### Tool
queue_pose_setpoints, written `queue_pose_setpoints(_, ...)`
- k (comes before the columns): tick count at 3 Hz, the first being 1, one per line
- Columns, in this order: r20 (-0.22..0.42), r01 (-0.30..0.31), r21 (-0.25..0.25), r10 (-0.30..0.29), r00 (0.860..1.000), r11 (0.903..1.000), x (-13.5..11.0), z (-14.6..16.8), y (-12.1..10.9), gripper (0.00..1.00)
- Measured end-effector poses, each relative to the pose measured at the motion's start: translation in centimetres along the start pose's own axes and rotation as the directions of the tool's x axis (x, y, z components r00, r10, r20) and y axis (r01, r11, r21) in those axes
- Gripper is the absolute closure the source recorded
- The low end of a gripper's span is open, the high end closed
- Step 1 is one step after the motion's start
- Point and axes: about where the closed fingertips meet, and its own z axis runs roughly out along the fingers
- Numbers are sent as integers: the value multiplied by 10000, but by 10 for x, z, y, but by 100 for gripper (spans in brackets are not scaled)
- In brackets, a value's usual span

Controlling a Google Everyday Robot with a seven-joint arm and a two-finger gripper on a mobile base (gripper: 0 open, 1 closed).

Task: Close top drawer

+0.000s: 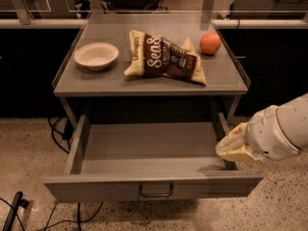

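The top drawer (144, 148) is a wide shallow grey drawer, pulled fully out from under the grey table top and empty inside. Its front panel (96, 189) has a small bar handle (156, 192) at the middle. My gripper (234, 148) with cream fingers hangs at the drawer's right side, over its right wall near the front corner, on a white arm coming in from the right. No lower drawers are in view.
On the table top (96, 81) sit a white bowl (96, 56), a brown and cream snack bag (163, 57) and an orange (210, 43). Cables (57, 134) lie on the speckled floor at the left. A dark counter runs behind.
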Motion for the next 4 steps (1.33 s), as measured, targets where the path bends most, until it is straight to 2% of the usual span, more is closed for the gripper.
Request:
queue_pose_setpoints(1,-1,-675,-435,675,9977,9968,18,24,13,100)
queue_pose_setpoints(2,-108,-1969,-987,1968,9804,9755,49,63,37,100)
queue_pose_setpoints(3,-256,-2856,-1189,2846,9583,9509,69,97,59,100)
queue_pose_setpoints(4,-302,-2916,-1162,2900,9565,9495,72,100,61,74)
